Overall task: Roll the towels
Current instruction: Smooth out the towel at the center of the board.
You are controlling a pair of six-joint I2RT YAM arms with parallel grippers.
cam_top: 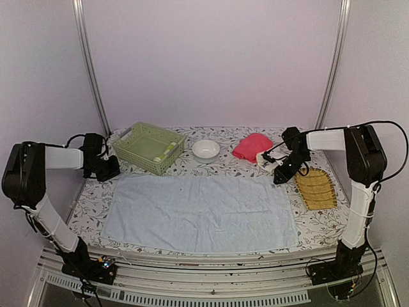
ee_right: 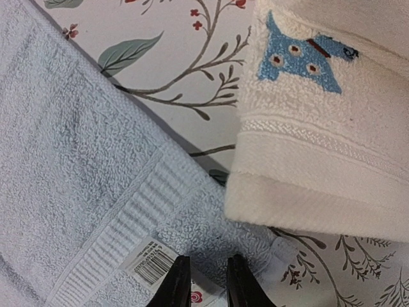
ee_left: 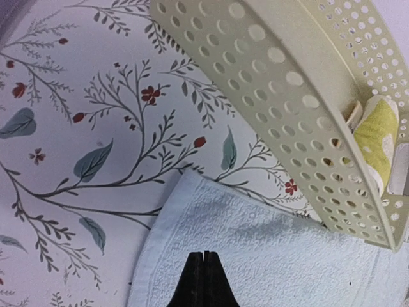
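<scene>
My left gripper is closed, empty. My right gripper stands slightly apart, holding nothing, over the blue towel and its tag, a barcode with print too small to read. The cream towel lies beside it. The basket holds 1 rolled yellow-green towel.

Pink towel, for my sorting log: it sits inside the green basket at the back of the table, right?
Not inside the green basket. The pink towel sits on the table at the back, right of the white bowl; the top external view shows it.
</scene>
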